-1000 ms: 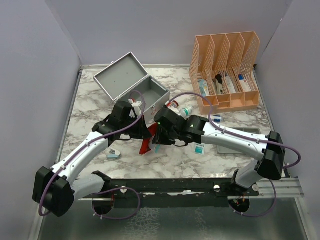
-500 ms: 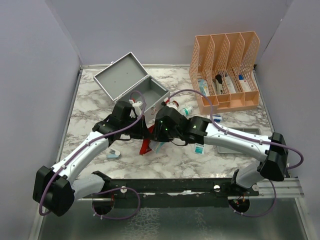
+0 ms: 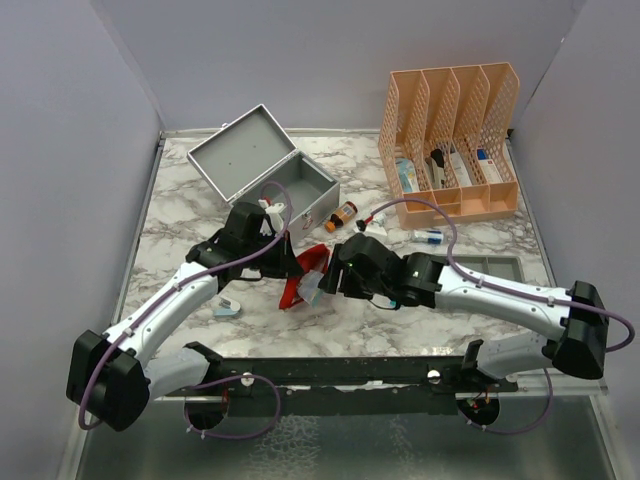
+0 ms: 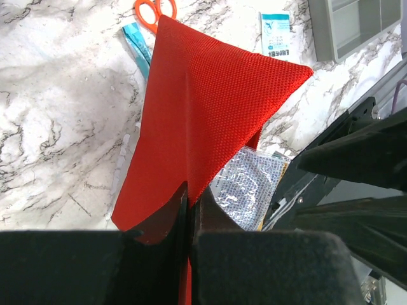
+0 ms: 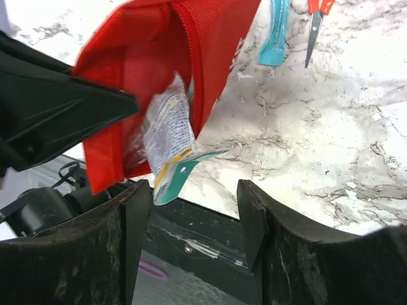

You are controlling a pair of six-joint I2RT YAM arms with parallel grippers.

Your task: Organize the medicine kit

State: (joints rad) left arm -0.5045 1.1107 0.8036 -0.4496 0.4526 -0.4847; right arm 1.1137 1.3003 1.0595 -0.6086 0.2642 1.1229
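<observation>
One grey metal hinged-lid medicine kit [image 3: 262, 172] sitting toward far-left corner of desk [image 3: 180, 212], lid standing open. One orange mesh four-slot file organizer [image 3: 452, 140] standing at far-right corner. One shallow grey tray [image 3: 495, 266] lying by right edge. One red woven fabric pouch [image 4: 203, 108] hanging mid-desk. Left hand [image 4: 189, 206] pressing together, pinching pouch edge. Right hand [image 5: 191, 194] spreading wide around one foil packet [image 5: 166, 136] poking from pouch. White marbled desk, lilac walls [image 3: 300, 60] closing three sides. Bare marble showing along left edge.
</observation>
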